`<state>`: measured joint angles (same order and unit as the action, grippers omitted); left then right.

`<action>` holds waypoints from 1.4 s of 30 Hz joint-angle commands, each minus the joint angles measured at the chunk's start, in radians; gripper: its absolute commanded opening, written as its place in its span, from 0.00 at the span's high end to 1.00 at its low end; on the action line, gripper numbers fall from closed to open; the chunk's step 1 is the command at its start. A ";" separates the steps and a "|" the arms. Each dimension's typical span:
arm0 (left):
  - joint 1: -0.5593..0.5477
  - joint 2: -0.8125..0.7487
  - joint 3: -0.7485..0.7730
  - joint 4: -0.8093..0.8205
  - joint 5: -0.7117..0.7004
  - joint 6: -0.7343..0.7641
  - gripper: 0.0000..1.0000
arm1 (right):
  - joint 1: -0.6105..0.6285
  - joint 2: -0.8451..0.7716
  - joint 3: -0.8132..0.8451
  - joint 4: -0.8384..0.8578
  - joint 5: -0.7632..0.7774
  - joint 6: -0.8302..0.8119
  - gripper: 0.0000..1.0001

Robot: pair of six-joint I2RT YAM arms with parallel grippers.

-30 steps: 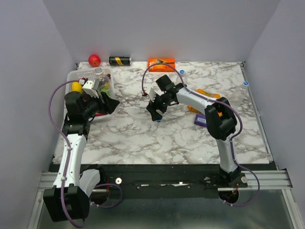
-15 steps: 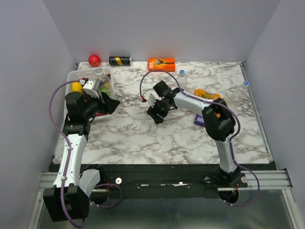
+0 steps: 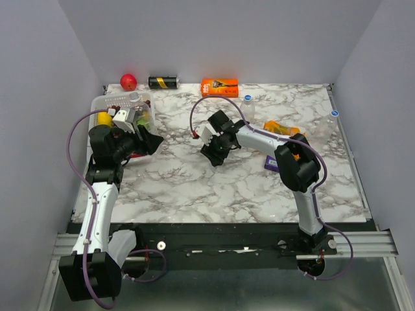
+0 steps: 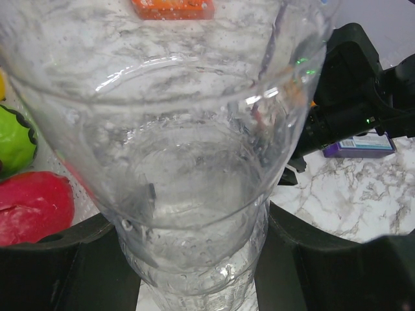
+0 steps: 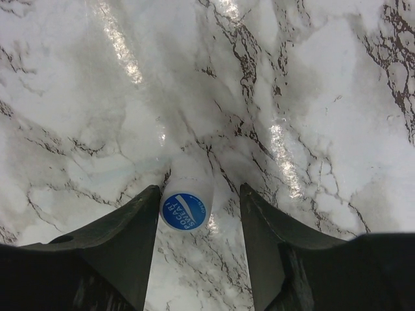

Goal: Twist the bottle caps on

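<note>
Right gripper (image 5: pixel 200 194): lowered since earlier, jaws apart astride blue cap (image 5: pixel 185 211), centre. Left gripper (image 4: pixel 194 253): clamped on clear bottle (image 4: pixel 181 129), left.

The desk (image 3: pixel 194 188) has a white marble-patterned top with grey and brown veining. It sits inside a plain enclosure: a pale grey back wall (image 3: pixel 220 39) and matching side walls on the left (image 3: pixel 39 129) and right (image 3: pixel 382 129). A black strip (image 3: pixel 214 230) runs along the near edge, with a silver metal rail (image 3: pixel 363 243) in front. Below lies grey floor (image 3: pixel 227 291). Overhead light leaves bright streaks (image 5: pixel 123 52) on the glossy marble.
</note>
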<state>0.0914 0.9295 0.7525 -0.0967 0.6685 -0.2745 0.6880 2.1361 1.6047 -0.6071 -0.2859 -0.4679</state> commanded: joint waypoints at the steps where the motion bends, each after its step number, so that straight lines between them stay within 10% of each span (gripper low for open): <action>1: -0.004 -0.009 -0.012 0.023 0.013 -0.003 0.67 | 0.021 0.007 -0.051 0.010 0.057 0.011 0.41; 42: -0.007 0.029 -0.036 0.091 0.008 -0.038 0.66 | 0.021 -0.061 -0.150 0.023 0.105 0.034 0.48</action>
<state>0.0895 0.9493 0.7265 -0.0452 0.6685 -0.3077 0.7059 2.0758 1.4982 -0.5266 -0.2214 -0.4419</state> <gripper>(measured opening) 0.643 0.528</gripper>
